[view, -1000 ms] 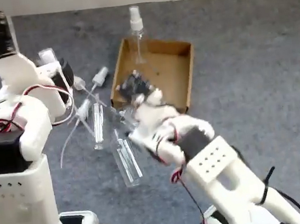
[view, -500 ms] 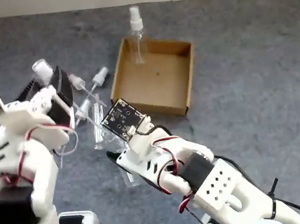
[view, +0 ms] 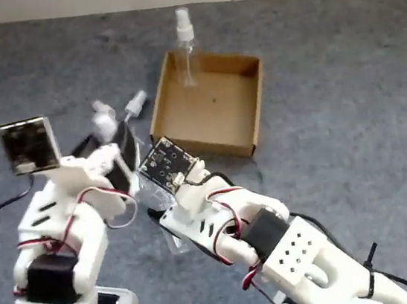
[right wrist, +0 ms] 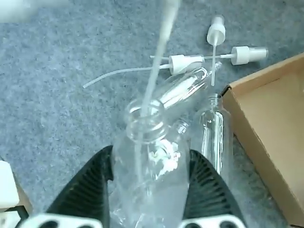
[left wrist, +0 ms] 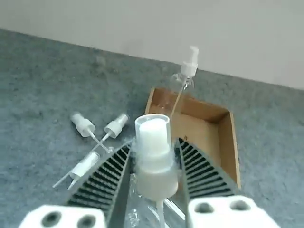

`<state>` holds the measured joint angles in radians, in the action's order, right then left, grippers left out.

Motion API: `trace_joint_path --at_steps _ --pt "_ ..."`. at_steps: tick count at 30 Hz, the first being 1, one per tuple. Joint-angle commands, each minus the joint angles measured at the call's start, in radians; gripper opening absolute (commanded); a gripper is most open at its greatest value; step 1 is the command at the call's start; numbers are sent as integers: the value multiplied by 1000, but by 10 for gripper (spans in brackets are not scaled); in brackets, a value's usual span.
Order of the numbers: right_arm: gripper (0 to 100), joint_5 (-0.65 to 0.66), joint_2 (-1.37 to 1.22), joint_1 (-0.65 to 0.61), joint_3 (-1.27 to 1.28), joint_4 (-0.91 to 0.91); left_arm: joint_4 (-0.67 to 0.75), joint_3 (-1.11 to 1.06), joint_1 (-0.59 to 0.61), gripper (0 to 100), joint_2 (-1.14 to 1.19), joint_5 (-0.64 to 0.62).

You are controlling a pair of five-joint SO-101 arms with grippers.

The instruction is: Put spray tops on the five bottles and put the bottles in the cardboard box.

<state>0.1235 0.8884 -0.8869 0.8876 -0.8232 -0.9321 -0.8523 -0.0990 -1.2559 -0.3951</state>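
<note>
The left gripper (left wrist: 154,151) has swung across toward the right gripper (right wrist: 151,160); its jaws clamp a spray top (left wrist: 152,135), whose tube dips into the neck of the bottle (right wrist: 146,142) gripped between the right jaws; the cardboard box (view: 202,143) lies just beyond both.

No text, label or number can be read on anything in view

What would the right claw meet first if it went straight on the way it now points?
Probably the empty bottle lying slantwise just beyond its held bottle, though depth is unclear.
</note>
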Motion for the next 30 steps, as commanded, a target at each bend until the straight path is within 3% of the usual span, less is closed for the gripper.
trace_joint_path --at_steps 1,7,13,20,30 --pt "3 -54 41 -4 -22 22 52 -71 -16 4 -15 9" --pt "8 -75 41 5 -22 27 49 -136 -39 4 -16 9" --pt "5 -97 39 99 -21 105 48 -137 -42 4 -16 8" --pt "4 -158 39 111 -16 186 55 -154 -166 4 -16 11" --pt "4 -160 38 128 -18 189 49 -185 -168 5 -18 74"
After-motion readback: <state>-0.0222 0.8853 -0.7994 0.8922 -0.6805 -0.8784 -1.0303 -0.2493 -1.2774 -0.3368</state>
